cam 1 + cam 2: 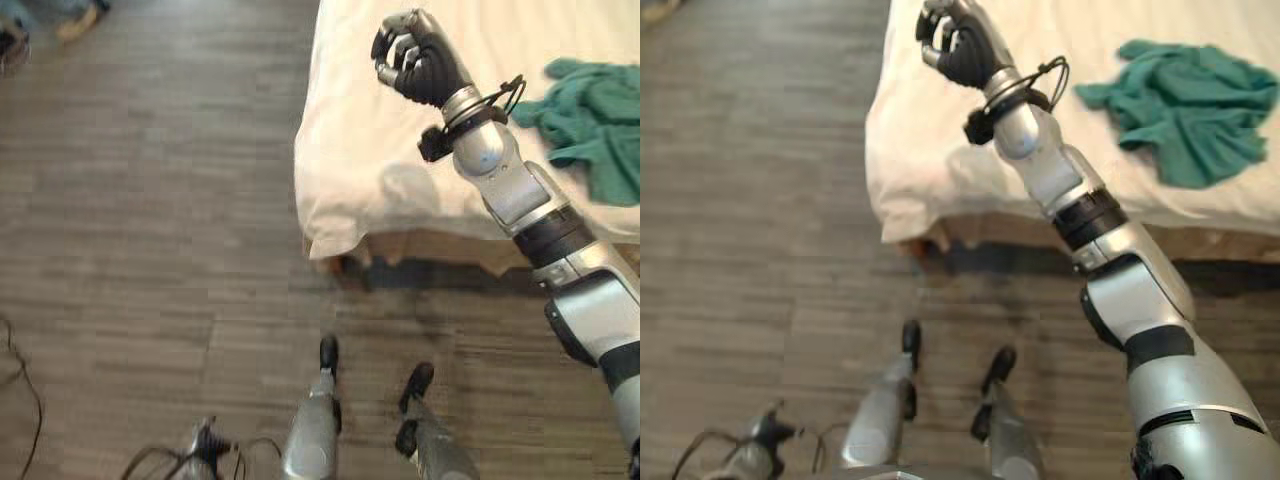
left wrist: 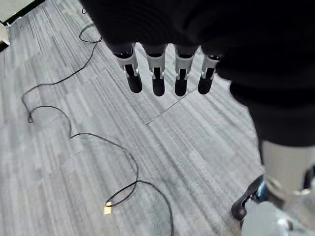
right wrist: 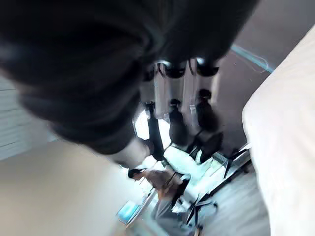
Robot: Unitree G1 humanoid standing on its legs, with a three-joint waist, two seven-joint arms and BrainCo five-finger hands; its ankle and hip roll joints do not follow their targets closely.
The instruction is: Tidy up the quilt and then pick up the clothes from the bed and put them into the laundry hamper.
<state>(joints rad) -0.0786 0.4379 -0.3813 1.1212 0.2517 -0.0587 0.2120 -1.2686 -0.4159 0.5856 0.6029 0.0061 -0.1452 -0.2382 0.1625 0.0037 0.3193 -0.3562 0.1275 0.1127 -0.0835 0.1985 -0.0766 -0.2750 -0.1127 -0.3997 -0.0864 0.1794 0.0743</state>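
Bedroom: bed under white quilt, wood-plank floor, green clothes on bed.

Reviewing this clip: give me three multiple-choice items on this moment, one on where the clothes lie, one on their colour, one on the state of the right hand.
1. Where do the clothes lie?
A. on the floor
B. on the bed
C. in the right hand

2. What colour are the clothes?
A. red
B. yellow
C. teal green

3. How is the right hand?
A. curled, holding nothing
B. flat on the floor
C. clutching the clothes

Answers: 1 B, the clothes sit crumpled on the bed. 2 C, they are teal green. 3 A, the right hand is raised above the bed corner, curled and empty.
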